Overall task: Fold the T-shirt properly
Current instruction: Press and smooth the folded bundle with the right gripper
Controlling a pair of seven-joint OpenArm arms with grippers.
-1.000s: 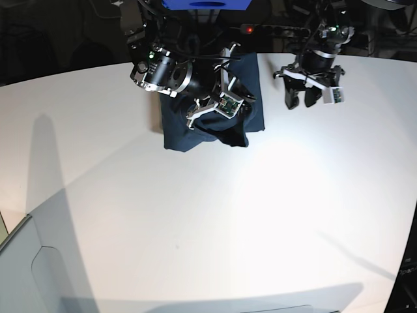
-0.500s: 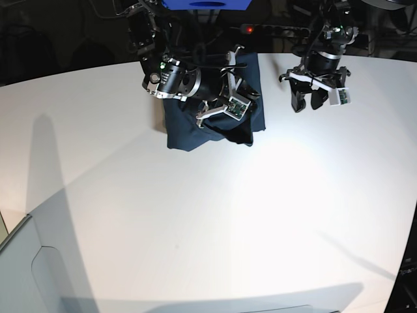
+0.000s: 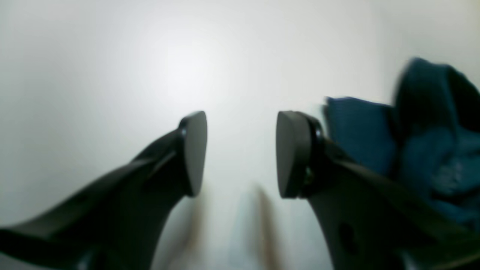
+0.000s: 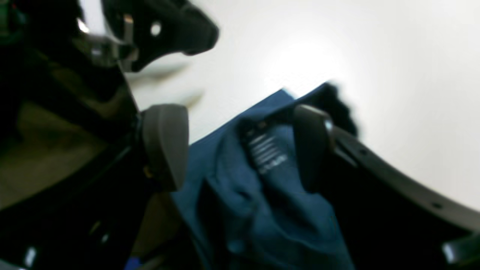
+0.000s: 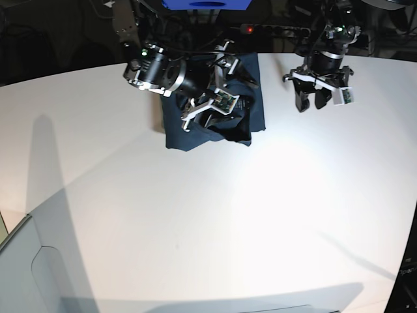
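Observation:
The dark navy T-shirt (image 5: pixel 177 134) lies as a folded bundle at the back of the white table (image 5: pixel 228 215). My right gripper (image 5: pixel 208 114) hangs over it with its jaws open. In the right wrist view the right gripper (image 4: pixel 240 146) straddles the T-shirt (image 4: pixel 232 195), whose white-lettered neck label (image 4: pixel 268 153) faces up between the fingers. My left gripper (image 5: pixel 311 103) is open and empty over bare table to the right of the shirt. In the left wrist view the left gripper (image 3: pixel 242 153) has a blurred edge of the T-shirt (image 3: pixel 360 131) just to its right.
A power strip with a red light (image 5: pixel 247 29) and a blue block (image 5: pixel 205 3) sit behind the table's far edge. A grey panel (image 5: pixel 39 274) borders the table at the lower left. Dark equipment stands behind both arms.
My right gripper has shifted a little left over the shirt and has opened. My left gripper has drifted slightly right. The shirt has hardly moved.

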